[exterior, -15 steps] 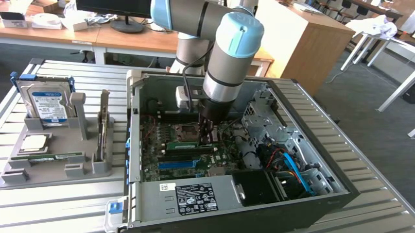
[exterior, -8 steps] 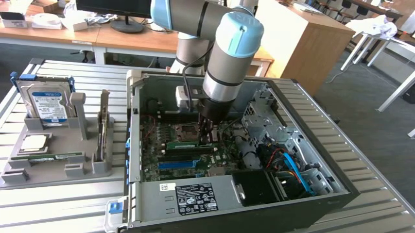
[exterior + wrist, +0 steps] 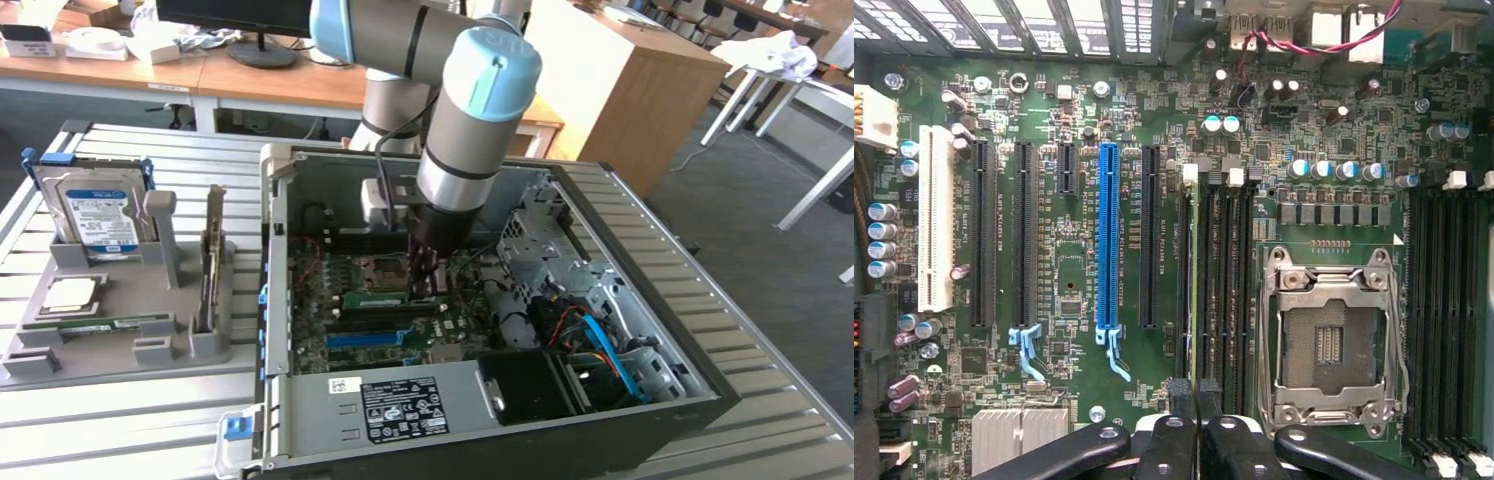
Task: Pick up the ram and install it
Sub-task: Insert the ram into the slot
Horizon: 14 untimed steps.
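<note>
Closest to the lens, the tool (image 3: 1196, 405) is pinched nearly shut on the ram (image 3: 1194, 270). The stick stands edge-on at the memory slots (image 3: 1229, 270), beside the empty CPU socket (image 3: 1332, 340). Judged step: insertion. Seating calls for the stick square to one slot, with even downward pressure.

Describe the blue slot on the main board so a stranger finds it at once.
Look inside the open computer case on the metal table, at its green main board. Among the long parallel slots there, the blue slot lies between two black ones; it alone is blue.
</note>
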Each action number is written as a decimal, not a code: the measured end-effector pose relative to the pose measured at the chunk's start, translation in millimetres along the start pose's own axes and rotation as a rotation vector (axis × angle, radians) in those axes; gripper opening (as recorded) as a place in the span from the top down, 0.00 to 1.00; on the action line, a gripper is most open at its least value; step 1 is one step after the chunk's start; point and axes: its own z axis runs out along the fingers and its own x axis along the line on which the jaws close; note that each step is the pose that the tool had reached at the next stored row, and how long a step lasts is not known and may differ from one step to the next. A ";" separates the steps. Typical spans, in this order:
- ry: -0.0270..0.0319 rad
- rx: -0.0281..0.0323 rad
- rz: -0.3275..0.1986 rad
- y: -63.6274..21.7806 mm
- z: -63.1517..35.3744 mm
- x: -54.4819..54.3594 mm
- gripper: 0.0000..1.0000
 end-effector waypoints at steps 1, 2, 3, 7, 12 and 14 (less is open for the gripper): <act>-0.0001 0.0000 0.000 0.0 0.3 0.0 0.88; -0.0001 0.0000 0.000 0.0 0.6 0.0 0.88; 0.0001 0.0000 0.000 0.0 0.6 0.1 0.88; -0.0001 0.0001 0.000 0.0 0.9 0.2 0.88; -0.0001 0.0000 0.000 0.0 0.8 0.6 0.88; -0.0001 0.0000 0.000 0.0 0.8 0.6 0.88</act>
